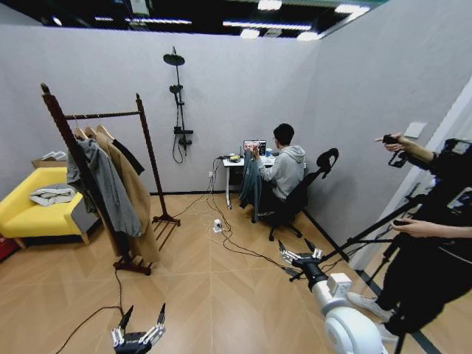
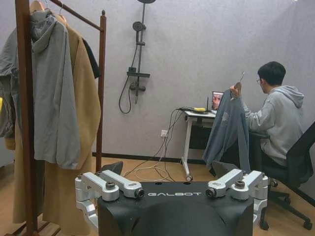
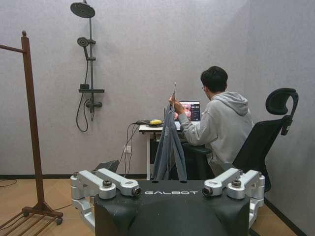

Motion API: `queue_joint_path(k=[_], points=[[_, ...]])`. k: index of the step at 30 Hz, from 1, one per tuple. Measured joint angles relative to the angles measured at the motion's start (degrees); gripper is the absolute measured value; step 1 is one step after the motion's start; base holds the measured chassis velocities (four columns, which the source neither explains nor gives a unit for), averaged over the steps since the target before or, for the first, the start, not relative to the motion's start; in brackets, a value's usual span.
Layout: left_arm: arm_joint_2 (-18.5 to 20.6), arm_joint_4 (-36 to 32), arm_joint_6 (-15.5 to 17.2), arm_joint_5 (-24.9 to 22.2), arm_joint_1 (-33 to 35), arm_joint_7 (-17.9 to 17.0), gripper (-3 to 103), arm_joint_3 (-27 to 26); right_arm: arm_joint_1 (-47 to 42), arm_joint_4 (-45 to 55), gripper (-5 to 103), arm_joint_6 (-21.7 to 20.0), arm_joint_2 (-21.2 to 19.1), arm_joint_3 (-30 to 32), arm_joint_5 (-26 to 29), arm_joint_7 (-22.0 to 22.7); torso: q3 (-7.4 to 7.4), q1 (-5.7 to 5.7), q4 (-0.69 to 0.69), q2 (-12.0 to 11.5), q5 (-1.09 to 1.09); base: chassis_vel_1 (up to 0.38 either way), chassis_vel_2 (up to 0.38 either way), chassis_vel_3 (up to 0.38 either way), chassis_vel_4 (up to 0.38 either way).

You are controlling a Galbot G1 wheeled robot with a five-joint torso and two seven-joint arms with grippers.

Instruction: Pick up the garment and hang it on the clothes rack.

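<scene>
Both end effectors, left [image 1: 138, 328] and right [image 1: 299, 257], spread wide and empty; black soft-cloth garment [image 1: 129, 156] hangs on the dark red-brown wooden clothes rack [image 1: 150, 157].

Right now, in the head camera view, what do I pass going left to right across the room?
Yellow sofa → clothes rack → wall shower → garment held up on a hanger → seated person → office chair → standing person with a tripod.

the brand "galbot" is printed in pale capitals on the black housing of the left gripper [image 2: 173, 194], between its finger mounts. the same word stands on the right gripper [image 3: 171, 192] housing. no other text is legible.
</scene>
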Motion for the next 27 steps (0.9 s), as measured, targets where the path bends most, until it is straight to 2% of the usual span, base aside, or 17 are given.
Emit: queue_joint_path(k=[27], points=[[0.0,0.0,0.0,0.0,0.0,0.0,100,0.0,-0.1,0.8,100,-0.2,0.7,-1.0,-1.0,0.1,0.00,0.00,0.01,0.0,0.00,0.000,0.000,0.000,0.000]])
